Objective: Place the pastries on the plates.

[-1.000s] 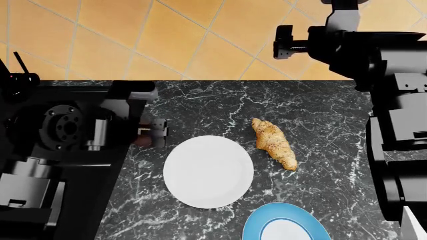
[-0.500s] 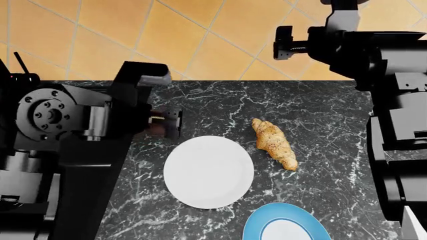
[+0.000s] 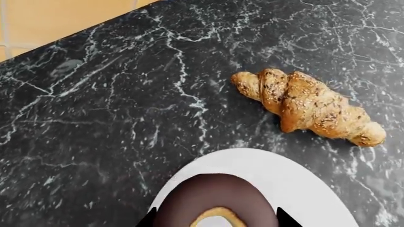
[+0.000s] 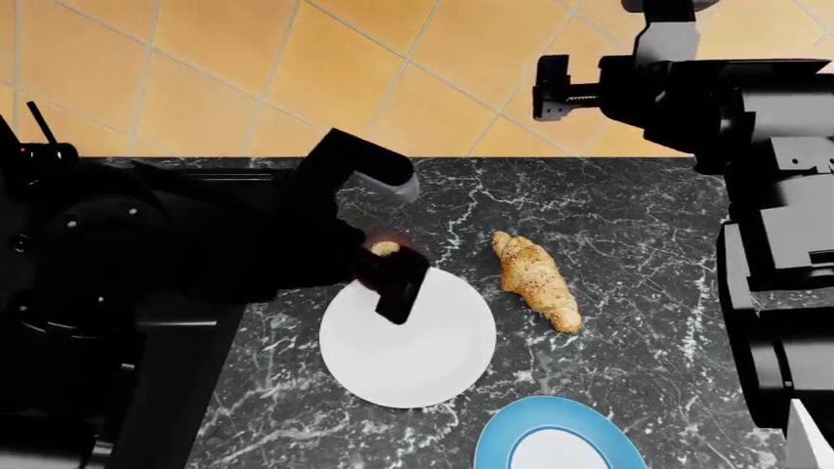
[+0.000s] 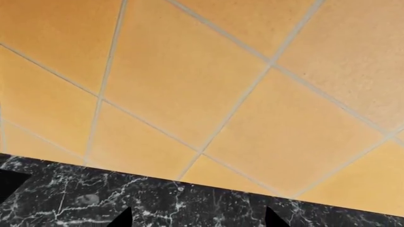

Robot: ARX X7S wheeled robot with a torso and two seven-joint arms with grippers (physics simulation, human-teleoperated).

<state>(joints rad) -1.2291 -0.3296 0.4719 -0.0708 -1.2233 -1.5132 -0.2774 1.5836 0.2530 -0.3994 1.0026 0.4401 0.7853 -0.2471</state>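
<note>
Left hand (image 4: 387, 269) grips the donut (image 3: 216, 204) at the white plate's (image 4: 431, 362) upper-left rim; ideally centre it further, lower, then release.

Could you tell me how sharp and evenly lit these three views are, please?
Head view: crisp, flat light, the golden-brown flaky croissant casting only a faint shadow. Left wrist view: sharp, the chocolate-glazed ring donut cropped by the frame edge. Right wrist view: sharp, no glare.
</note>
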